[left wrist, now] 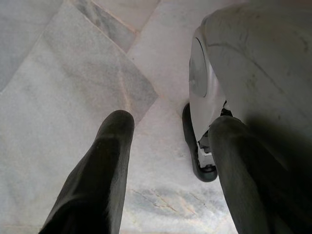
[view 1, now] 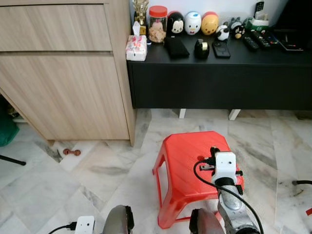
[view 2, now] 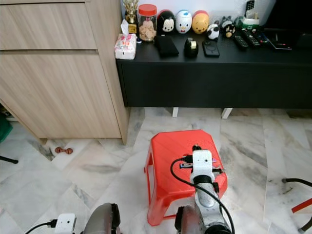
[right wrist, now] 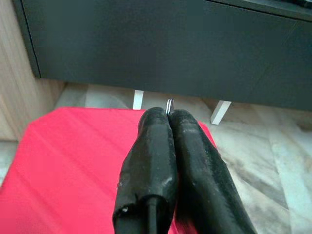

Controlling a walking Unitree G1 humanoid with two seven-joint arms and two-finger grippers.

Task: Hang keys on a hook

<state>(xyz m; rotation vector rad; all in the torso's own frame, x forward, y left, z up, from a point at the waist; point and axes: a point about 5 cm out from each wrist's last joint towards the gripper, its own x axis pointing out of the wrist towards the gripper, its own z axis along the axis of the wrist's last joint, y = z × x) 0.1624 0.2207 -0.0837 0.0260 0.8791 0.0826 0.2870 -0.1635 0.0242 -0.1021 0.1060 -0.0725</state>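
Observation:
My right gripper [right wrist: 169, 116] is held above the red plastic stool [view 1: 187, 151], and its two black fingers [right wrist: 155, 146] are pressed together. A thin silver ring [right wrist: 169, 105], seemingly the key ring, pokes out between the tips; the keys themselves are hidden. From the head, the right wrist's white camera box [view 1: 224, 167] sits over the stool's right side and the gripper [view 1: 213, 152] points forward. My left gripper [left wrist: 170, 131] hangs low over the marble floor with its fingers apart and nothing between them.
A low black console [view 1: 219, 78] stands ahead on white feet, carrying a jar [view 1: 157, 23], round figurines, remotes and a tissue pack [view 1: 136, 48]. A tall wooden cabinet [view 1: 63, 73] stands at left. A small red object [view 1: 71, 152] lies on the floor by it.

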